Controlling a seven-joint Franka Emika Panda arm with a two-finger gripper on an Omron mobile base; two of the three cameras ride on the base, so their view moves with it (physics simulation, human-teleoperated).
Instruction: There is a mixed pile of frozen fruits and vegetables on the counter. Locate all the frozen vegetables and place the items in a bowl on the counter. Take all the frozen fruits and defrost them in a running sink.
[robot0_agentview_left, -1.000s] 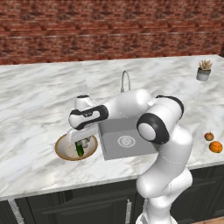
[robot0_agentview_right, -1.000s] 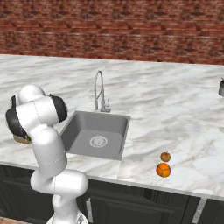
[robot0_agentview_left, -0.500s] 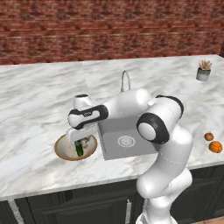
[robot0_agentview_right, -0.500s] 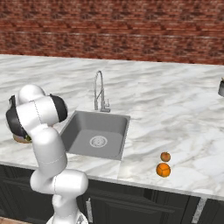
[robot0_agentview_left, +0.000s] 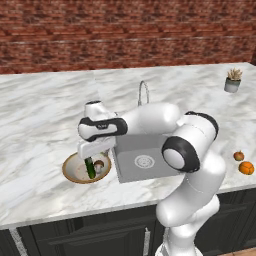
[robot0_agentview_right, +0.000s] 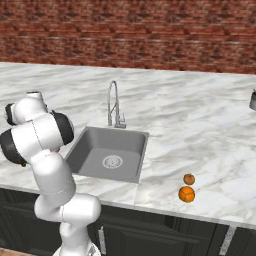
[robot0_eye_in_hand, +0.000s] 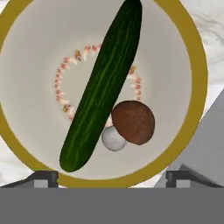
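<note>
- So, one wide round bowl with a tan-brown rim and a cream inside (robot0_agentview_left: 71, 171) sits on the white marble counter with grey lines (robot0_agentview_left: 40, 115), at the lower left of the left base view, just left of the sink.
- One long dark green cucumber (robot0_eye_in_hand: 101, 85) lies in the bowl. In the hand view it runs from the top middle down to the lower left.
- One small mushroom with a brown cap and a pale stem (robot0_eye_in_hand: 129, 125) lies in the bowl too, touching the cucumber's side.
- Two small round orange fruits (robot0_agentview_right: 186, 194) sit on the counter at the lower right of the right base view, close together and well apart from the bowl.
- One grey steel sink with a round drain (robot0_agentview_right: 108, 152) is in the middle, with one tall curved chrome faucet (robot0_agentview_right: 114, 105) behind it.
- One small grey plant pot (robot0_agentview_left: 232, 81) stands at the upper right of the left base view.
- One white arm bends low to the left, and its gripper (robot0_agentview_left: 93, 156) points straight down over the bowl.
- Its two dark finger tips (robot0_eye_in_hand: 41, 177) are spread wide apart and hold nothing.
</note>
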